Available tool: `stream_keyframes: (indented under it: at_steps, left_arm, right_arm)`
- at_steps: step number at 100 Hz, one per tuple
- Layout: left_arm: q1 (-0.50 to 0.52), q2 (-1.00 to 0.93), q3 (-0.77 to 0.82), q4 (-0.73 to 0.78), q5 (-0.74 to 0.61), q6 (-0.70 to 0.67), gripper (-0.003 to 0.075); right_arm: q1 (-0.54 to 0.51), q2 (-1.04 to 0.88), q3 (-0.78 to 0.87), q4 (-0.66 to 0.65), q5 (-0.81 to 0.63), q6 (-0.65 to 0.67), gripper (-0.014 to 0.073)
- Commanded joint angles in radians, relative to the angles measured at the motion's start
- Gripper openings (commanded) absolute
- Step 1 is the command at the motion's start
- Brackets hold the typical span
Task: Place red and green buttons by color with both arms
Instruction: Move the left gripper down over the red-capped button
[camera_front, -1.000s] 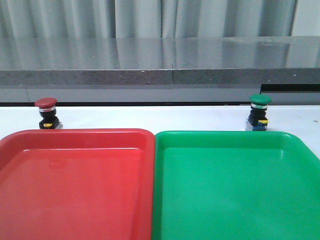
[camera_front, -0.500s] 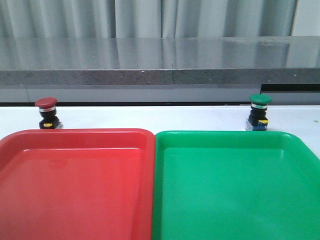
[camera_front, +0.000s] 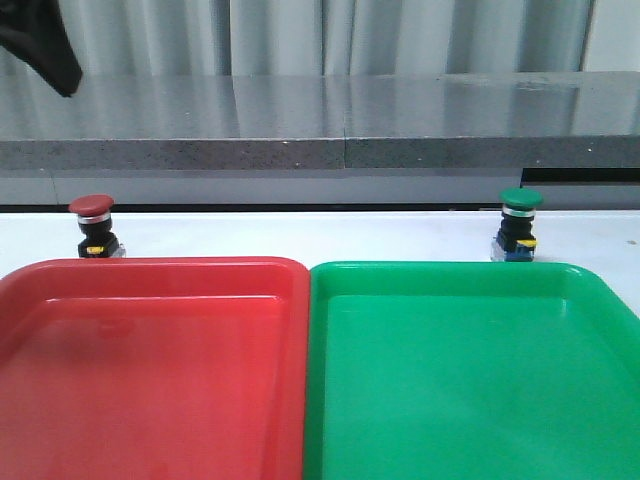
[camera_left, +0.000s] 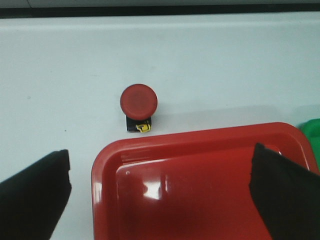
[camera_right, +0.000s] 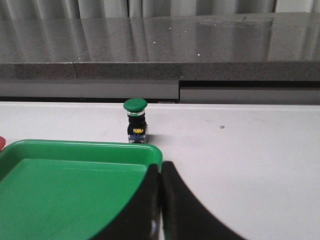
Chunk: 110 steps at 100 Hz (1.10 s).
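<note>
The red button (camera_front: 93, 224) stands upright on the white table just beyond the red tray's far left corner. The green button (camera_front: 519, 223) stands upright beyond the green tray's far right edge. My left gripper (camera_left: 160, 192) is open wide and empty, hovering above the red tray's far corner, with the red button (camera_left: 139, 101) seen from above a little ahead of it. My right gripper (camera_right: 161, 176) is shut on nothing, held back above the table and pointing forward toward the green tray's right side; the green button (camera_right: 135, 118) stands well ahead of it.
A red tray (camera_front: 150, 266) and a green tray (camera_front: 450, 269) lie side by side at the front. A dark part of my left arm (camera_front: 45, 45) hangs at the upper left. A grey stone ledge (camera_front: 320, 150) runs behind the table.
A dark part of my left arm has come into the upper left of the front view. Both buttons and both trays stay where they were.
</note>
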<state>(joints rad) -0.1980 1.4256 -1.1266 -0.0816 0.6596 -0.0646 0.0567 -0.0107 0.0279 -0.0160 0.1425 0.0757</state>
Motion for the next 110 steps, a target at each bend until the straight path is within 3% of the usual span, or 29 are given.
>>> stream_keyframes:
  at_steps: [1,42,85,95,110]
  left_arm:
    - [-0.006,0.042,-0.079,0.004,-0.068,-0.001,0.0690]
    - [-0.006,0.329,-0.224,0.004,-0.097,-0.001,0.0690]
    - [-0.006,0.432,-0.238,0.004,-0.170,-0.001,0.0689]
    - [-0.006,0.434,-0.238,0.004,-0.168,-0.001,0.0654]
    - [-0.006,0.434,-0.238,0.004,-0.155,-0.001,0.0526]
  right_arm:
    - [-0.007,-0.021,-0.015,0.001,-0.082,-0.002,-0.0068]
    - [-0.007,-0.021,-0.015,0.001,-0.082,-0.002,-0.0068]
    - [-0.007,-0.021,-0.015,0.001,-0.082,-0.002,-0.0068]
    - [-0.007,-0.021,-0.015,0.001,-0.082,-0.002,-0.0068]
    - [-0.007,-0.021,-0.015,0.001,-0.082,-0.002,-0.0068]
